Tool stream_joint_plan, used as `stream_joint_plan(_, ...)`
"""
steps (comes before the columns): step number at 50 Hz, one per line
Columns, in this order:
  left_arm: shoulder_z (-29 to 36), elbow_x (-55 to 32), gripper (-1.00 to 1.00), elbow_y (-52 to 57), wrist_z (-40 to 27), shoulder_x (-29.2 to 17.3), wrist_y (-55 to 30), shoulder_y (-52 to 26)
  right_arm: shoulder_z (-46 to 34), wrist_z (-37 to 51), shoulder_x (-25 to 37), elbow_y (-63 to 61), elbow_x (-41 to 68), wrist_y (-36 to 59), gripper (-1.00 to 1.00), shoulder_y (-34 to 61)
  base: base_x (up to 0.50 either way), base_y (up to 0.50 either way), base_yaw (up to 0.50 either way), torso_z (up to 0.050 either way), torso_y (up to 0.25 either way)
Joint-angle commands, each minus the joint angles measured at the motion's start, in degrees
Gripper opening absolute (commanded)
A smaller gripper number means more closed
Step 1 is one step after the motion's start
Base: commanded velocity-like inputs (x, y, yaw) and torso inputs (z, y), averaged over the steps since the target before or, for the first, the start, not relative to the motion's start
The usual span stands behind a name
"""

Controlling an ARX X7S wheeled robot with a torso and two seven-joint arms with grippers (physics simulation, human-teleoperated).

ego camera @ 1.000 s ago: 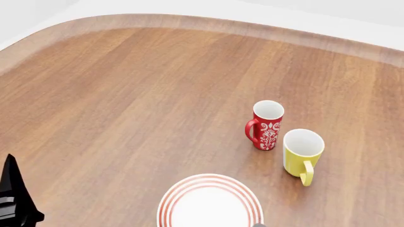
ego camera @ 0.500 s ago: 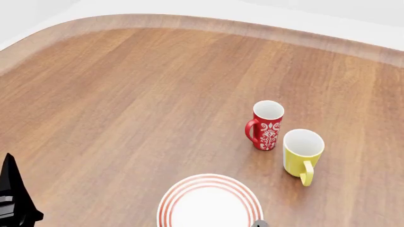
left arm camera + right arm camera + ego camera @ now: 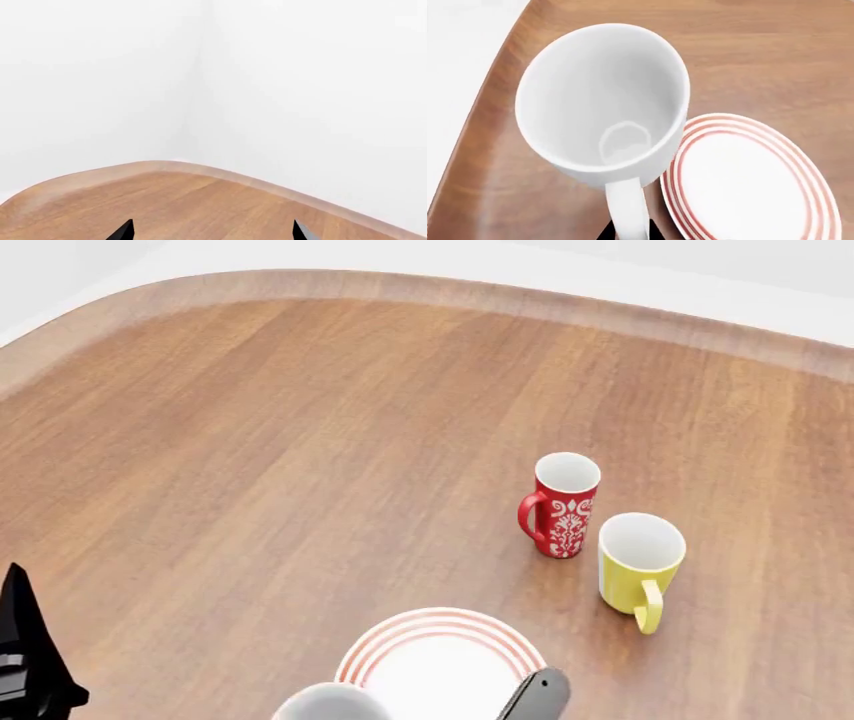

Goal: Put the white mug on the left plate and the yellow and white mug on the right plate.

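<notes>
The right tool (image 3: pixel 534 698) shows only as a dark grey finger at the near edge of the head view, beside the white mug (image 3: pixel 602 100), whose rim just enters that view. In the right wrist view the mug's handle runs straight down to dark tips at the picture's edge, so this tool appears to be gripping the white mug by its handle, though the contact itself is cut off.

The mug hangs upright, mouth up, over the near edge of the worktop (image 3: pixel 267 440). The 1 ringed plate in view (image 3: pixel 747 185) lies just beside it, and the mug's rim overlaps only that plate's edge. The coming move turns on this offset: the mug must travel sideways until its base is over the plate's middle, then descend. Whether this is the left plate I cannot tell, since no 2nd plate is visible.

The yellow and white mug (image 3: pixel 638 560) stands upright farther out, just beside a red patterned mug (image 3: pixel 563 502), nearer the right arm.

The left tool (image 3: pixel 212 231) points at a bare corner, its 2 tips spread apart and empty.
</notes>
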Motion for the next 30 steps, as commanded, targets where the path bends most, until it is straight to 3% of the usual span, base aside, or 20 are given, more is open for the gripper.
stream_joint_plan(1, -0.2, -0.3, 1.0, -0.2, -0.1, -0.3, 0.3, -0.1, 4.3, 2.7, -0.7, 1.1, 1.0, -3.6, -1.0, -0.2, 0.0, 0.0, 0.0, 0.0, 0.0)
stream_joint_plan(30, 0.3, -0.7, 1.0, -0.4, -0.1, -0.9, 0.7, -0.1, 8.2, 7.1, -9.8, 19.0, 4.6, 4.1, -1.0, 9.3, 0.0, 0.0, 0.0, 0.0, 0.0)
